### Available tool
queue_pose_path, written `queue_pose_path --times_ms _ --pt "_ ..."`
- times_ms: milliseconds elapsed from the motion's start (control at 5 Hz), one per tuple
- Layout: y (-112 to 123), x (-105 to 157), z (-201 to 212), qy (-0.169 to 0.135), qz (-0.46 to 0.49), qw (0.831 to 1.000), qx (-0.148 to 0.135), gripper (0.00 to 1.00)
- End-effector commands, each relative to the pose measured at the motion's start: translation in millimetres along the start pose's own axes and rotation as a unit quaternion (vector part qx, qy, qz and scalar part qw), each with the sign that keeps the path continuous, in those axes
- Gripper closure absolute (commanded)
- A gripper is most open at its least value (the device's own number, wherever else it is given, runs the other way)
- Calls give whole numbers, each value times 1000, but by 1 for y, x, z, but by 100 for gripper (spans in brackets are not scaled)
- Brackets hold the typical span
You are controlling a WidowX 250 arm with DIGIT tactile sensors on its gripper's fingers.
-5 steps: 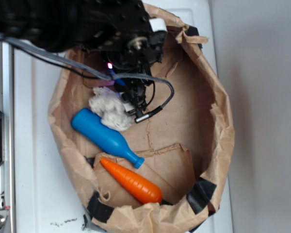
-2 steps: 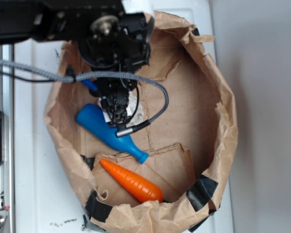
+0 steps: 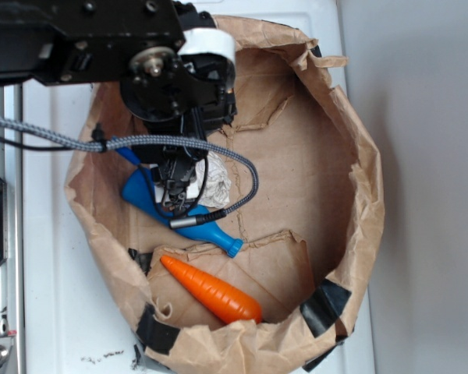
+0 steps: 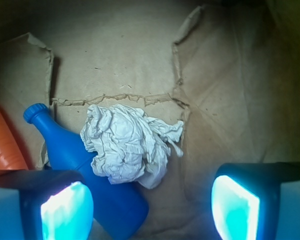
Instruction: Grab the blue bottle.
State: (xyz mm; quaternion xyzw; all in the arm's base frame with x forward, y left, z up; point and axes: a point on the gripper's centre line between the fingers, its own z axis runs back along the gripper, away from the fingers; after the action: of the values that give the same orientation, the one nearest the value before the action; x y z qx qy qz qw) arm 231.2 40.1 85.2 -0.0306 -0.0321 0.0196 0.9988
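1. Nearest the wrist camera, the gripper (image 4: 150,202) hangs with its jaws spread wide and nothing between them; one pad (image 4: 66,212) sits over the wide body of the blue bottle (image 4: 90,172), the other pad (image 4: 235,207) over bare paper.
2. The bottle lies on its side on the floor of the paper bag (image 3: 351,179), neck toward the orange carrot (image 4: 5,142), which lies just beside it.
3. A crumpled paper ball (image 4: 130,147) rests against the bottle's body, partly between the jaws.
4. A good grasp probably calls for shifting toward the bottle until its body is centred, lowering, then closing across the wide part without trapping the paper.
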Motion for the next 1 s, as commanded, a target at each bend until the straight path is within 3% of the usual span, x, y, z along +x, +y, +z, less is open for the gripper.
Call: queue_pose_path --times_ms 0,400,800 --pt "3 7 8 -43 -69 996 23 0" --pt "3 7 8 -43 -69 996 23 0" --pt "-17 14 10 -37 -205 978 -10 0"
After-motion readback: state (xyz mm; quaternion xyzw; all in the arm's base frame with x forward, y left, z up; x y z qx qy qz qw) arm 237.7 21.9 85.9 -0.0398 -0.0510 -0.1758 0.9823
